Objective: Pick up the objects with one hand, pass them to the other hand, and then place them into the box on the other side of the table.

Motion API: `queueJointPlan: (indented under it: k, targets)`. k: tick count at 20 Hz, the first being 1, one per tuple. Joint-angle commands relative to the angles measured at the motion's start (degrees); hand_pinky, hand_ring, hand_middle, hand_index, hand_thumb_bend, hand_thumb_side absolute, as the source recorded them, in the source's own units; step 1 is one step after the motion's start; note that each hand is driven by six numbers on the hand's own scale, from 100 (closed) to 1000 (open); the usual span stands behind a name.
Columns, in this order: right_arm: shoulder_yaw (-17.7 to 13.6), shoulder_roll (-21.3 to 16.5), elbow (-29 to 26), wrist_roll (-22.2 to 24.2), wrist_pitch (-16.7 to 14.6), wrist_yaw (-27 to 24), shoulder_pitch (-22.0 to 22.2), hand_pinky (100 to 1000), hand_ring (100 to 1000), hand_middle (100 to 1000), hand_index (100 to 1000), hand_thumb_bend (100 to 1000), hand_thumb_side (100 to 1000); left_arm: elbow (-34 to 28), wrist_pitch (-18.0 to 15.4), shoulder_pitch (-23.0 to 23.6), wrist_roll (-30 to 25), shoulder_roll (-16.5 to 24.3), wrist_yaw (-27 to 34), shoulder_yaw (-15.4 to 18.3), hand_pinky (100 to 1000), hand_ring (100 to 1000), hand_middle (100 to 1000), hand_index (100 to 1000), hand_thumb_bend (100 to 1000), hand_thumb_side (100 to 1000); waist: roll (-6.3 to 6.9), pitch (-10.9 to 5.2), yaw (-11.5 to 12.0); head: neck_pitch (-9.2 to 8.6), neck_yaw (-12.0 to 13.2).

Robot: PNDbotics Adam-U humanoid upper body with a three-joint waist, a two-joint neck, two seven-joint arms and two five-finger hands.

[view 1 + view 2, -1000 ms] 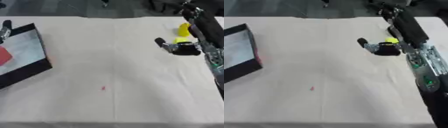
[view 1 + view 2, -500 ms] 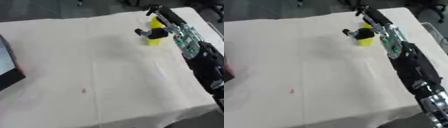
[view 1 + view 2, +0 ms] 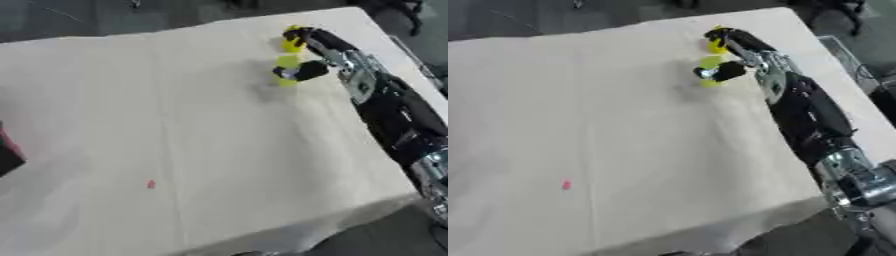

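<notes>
The right robot hand (image 3: 302,71) is stretched out to the far right part of the cloth-covered worktop (image 3: 175,125), sitting right against a small yellow-green object (image 3: 286,64). Its thumb and fingers seem to be closing around the object, but the pictures are too blurred to tell whether it has hold of it or only touches it. A second yellow object (image 3: 291,44) stands just behind, near the far edge, partly hidden by the arm. Both look small, rounded and probably light plastic, likely stiff and a little slippery, so a pinch across the middle of the body should serve better than a hold at the top. The box shows only as a dark corner (image 3: 9,155) at the left edge, well apart from the objects. The left robot hand is out of sight
</notes>
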Motion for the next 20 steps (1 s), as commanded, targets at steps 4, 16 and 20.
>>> queueJointPlan:
  k: [4, 16, 20]
  targets:
    - [-0.8, -2.6, 1.3, 3.9, -1.0, -0.6, -0.7, 900, 808, 771, 862, 378, 429, -1.0, 0.0, -0.1, -1.8, 0.0, 0.1, 0.2, 1000, 810, 701, 956, 100, 583, 0.11, -0.58, -0.1, -0.14, -0.4]
    - [-0.2, -1.2, 0.4, 3.7, -2.6, -1.1, -0.8, 887, 768, 684, 770, 345, 410, -1.0, -0.1, 0.1, -2.7, -0.7, 0.0, 0.1, 1000, 812, 703, 954, 100, 583, 0.40, -0.61, 0.1, -0.14, -0.9]
    - [-0.2, -1.2, -2.1, -0.7, -2.7, -0.7, -0.4, 855, 679, 543, 615, 285, 365, -1.0, 0.2, 0.3, -2.9, -0.7, -0.2, 0.0, 1000, 811, 702, 953, 100, 582, 0.34, -0.66, 0.0, -0.14, -0.8]
